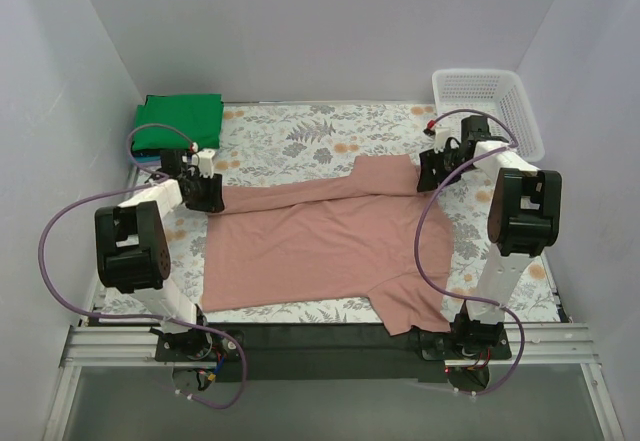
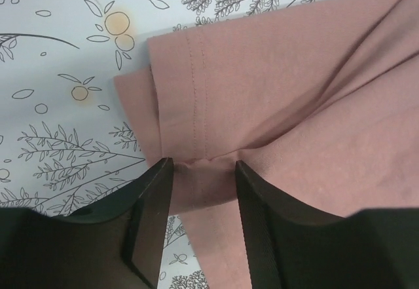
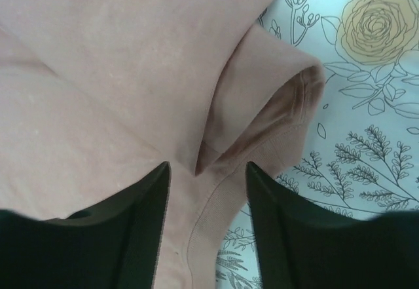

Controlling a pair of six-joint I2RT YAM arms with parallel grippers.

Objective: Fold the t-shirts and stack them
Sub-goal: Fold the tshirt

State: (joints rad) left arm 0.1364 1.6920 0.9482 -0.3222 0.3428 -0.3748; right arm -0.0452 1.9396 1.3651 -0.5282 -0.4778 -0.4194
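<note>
Overhead, the pink t-shirt (image 1: 320,241) is lying spread across the middle of the worktop (image 1: 300,136), with one sleeve trailing over the near edge. The green t-shirt (image 1: 180,123) is sitting folded in the far left corner, and a white basket (image 1: 490,101) is standing in the far right one. The left claw (image 1: 210,199) is resting at the pink t-shirt's left end and the right claw (image 1: 432,171) at its far right corner. In the left wrist view, the left claw (image 2: 200,191) is standing open, its jaws apart and straddling a puckered bit of the stitched hem, with the floral cloth (image 2: 65,73) showing beside it. In the right wrist view, the right claw (image 3: 208,191) is likewise standing open, its jaws apart over a fold of pink cloth just beside a gaping sleeve cuff (image 3: 288,105).
</note>
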